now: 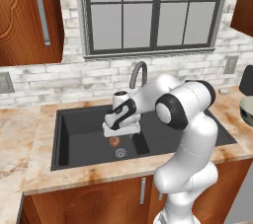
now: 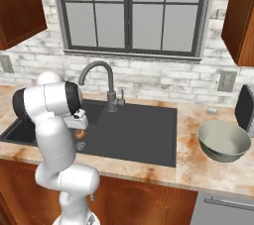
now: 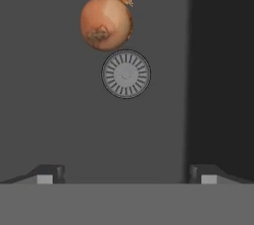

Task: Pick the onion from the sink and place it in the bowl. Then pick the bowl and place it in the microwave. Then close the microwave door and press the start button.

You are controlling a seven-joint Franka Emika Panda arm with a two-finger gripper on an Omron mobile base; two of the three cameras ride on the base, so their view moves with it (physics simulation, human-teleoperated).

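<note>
The onion (image 3: 106,23) lies on the sink (image 1: 79,134) floor just beside the round drain (image 3: 126,74), bare basin floor around it and walls well apart, while the pincer (image 3: 126,174) hangs above, spread wide and empty, pointing down.

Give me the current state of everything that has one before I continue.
gripper: open, empty, above the sink basin.
onion: loose on the basin floor beside the drain, not gripped.
sink: dry, faucet not running.
bowl: upright on the counter, empty.
</note>
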